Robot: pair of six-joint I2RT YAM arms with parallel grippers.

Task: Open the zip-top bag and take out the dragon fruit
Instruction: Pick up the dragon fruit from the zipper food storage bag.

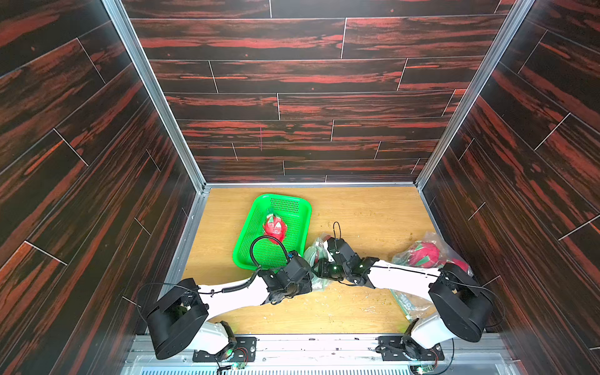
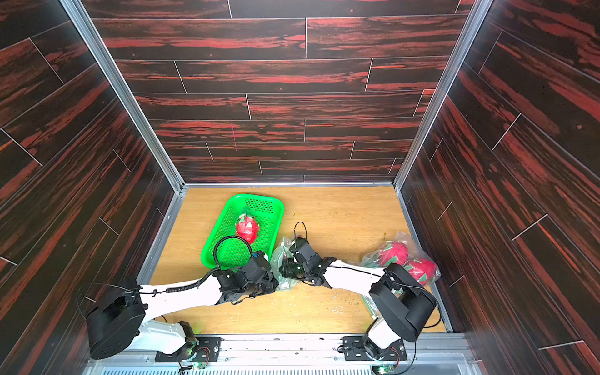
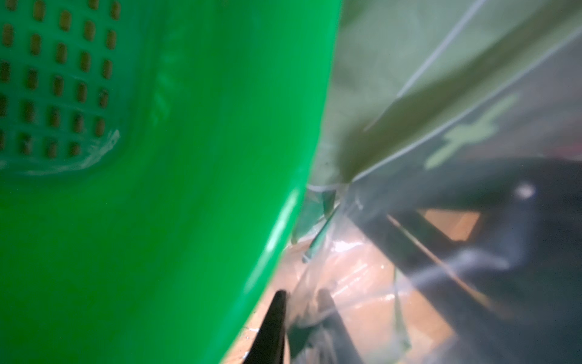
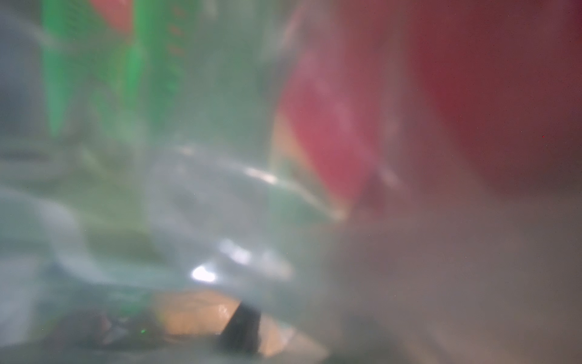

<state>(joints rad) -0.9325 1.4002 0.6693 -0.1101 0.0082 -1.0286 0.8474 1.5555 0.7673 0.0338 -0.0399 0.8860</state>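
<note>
A clear zip-top bag (image 1: 314, 252) lies crumpled at the table's middle, beside the green basket (image 1: 284, 205). My left gripper (image 1: 308, 278) is shut on a fold of its film. In the left wrist view the plastic (image 3: 315, 283) passes between the two dark fingers (image 3: 277, 315). My right gripper (image 1: 319, 269) meets the same bag from the right. Its wrist view is blurred by film: only one finger (image 4: 242, 324) shows, with a red dragon fruit (image 4: 330, 126) behind the plastic. Another dragon fruit (image 1: 275, 227) lies in the basket.
A second clear bag (image 1: 433, 238) at the right wall holds two dragon fruits (image 2: 394, 253), partly behind my right arm. A flat printed packet (image 1: 406, 303) lies under that arm. The basket's rim (image 3: 157, 189) sits close against my left gripper.
</note>
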